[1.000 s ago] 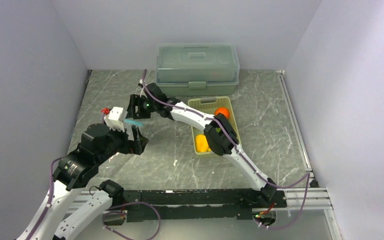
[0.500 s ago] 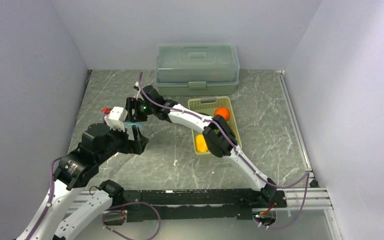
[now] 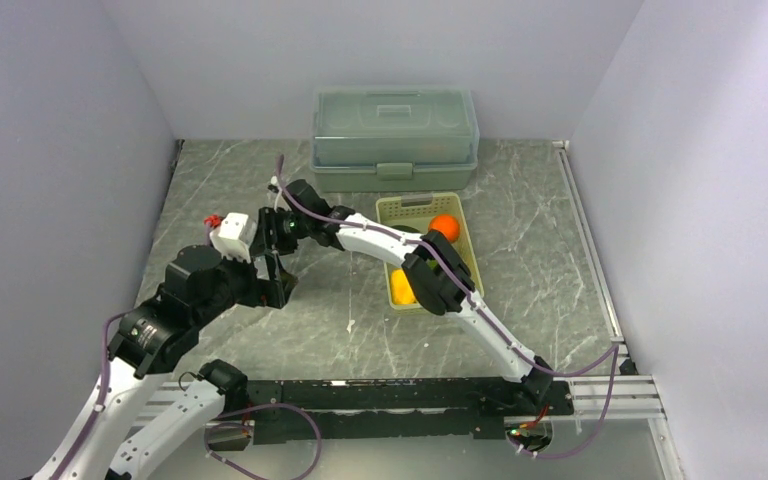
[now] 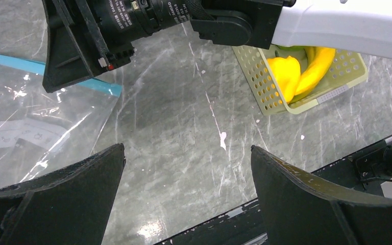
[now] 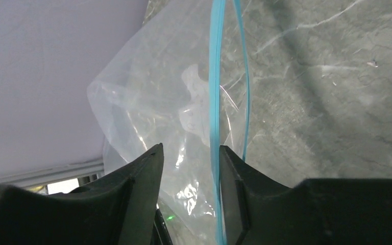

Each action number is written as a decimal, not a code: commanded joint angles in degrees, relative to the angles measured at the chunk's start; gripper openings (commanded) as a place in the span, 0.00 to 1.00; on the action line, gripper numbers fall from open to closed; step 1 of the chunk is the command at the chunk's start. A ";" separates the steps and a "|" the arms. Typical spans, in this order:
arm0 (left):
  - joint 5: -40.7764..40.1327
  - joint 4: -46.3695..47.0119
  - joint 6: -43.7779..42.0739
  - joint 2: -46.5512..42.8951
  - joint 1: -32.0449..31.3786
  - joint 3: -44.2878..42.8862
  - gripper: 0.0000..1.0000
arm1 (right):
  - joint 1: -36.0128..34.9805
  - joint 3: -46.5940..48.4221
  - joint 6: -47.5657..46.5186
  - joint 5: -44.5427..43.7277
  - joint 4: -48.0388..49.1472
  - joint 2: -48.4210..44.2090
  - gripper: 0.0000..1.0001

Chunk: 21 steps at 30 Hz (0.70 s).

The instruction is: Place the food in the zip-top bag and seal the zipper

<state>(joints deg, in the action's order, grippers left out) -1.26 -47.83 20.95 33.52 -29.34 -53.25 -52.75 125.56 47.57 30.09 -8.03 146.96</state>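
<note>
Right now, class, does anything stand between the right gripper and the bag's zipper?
Nothing visible does. In the right wrist view the zipper runs straight down between the open fingers of the right gripper, close against one, with only the zip-top bag's own clear film there.

On my feed, the glossy white-shelled left arm [image 3: 160, 330] and its twin, the white-shelled right arm [image 3: 490, 325], are both jointed with chunky matte black joint housings [image 3: 430, 280]; thin purple cables [image 3: 101, 390] trail along each; a small white boxy wrist camera [image 3: 232, 237] with a red tab belongs to the left one; the right wrist's black cylindrical barrel [image 4: 132, 15] carries fine white lettering; the left gripper [image 4: 186, 150] has broad, wedge-shaped dull black fingers [image 4: 56, 199]; the right gripper [image 5: 190, 148] has matching black fingers [image 5: 127, 204], rounded at the tips.
</note>
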 commanded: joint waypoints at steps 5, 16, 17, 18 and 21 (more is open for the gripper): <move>-0.59 1.26 1.20 0.75 0.08 0.04 0.99 | -0.77 -3.69 0.75 4.15 4.63 -3.72 0.37; -0.76 1.21 1.29 1.17 0.22 0.01 0.99 | -0.95 -5.34 -0.27 5.41 5.36 -5.19 0.00; -0.81 1.18 1.33 1.25 0.18 -0.01 0.99 | -0.95 -5.96 -0.48 5.20 5.36 -5.64 0.00; -0.85 1.12 1.37 1.22 0.17 0.00 0.99 | -0.95 -6.56 -0.73 4.94 5.43 -6.46 0.00; -1.10 1.14 1.45 0.97 0.30 -0.09 0.99 | -0.95 -8.97 -1.65 4.50 6.42 -8.60 0.00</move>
<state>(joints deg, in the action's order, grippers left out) -1.39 -47.86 21.78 34.39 -29.32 -53.25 -53.41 118.45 47.53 34.57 -5.34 145.18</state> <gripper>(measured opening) 0.989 0.018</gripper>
